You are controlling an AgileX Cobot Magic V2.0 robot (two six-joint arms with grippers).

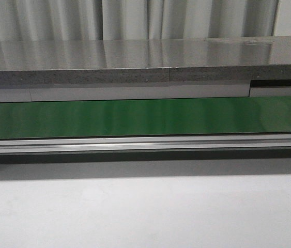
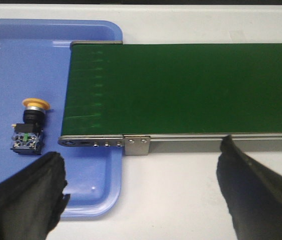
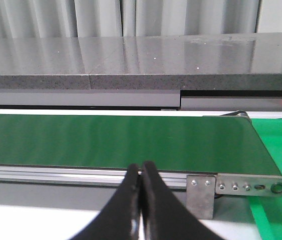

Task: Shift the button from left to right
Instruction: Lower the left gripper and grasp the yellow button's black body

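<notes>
The button (image 2: 29, 126), with a yellow-orange head and a black body with bluish marks, lies on its side in a blue tray (image 2: 10, 65) beside the end of the green belt (image 2: 181, 87). My left gripper (image 2: 143, 192) hangs open over the white table. It is nearer than the belt end, and its fingers (image 2: 23, 200) are wide apart with nothing between them. The button lies beyond one finger, apart from it. My right gripper (image 3: 141, 172) is shut with nothing in it, in front of the belt's metal rail. Neither gripper nor the button shows in the front view.
The green belt (image 1: 145, 116) runs across the front view with an aluminium rail (image 1: 145, 143) along its near side. A grey stone ledge (image 1: 135, 62) stands behind it. At the belt's right end are a metal bracket (image 3: 201, 192) and a green surface (image 3: 278, 150).
</notes>
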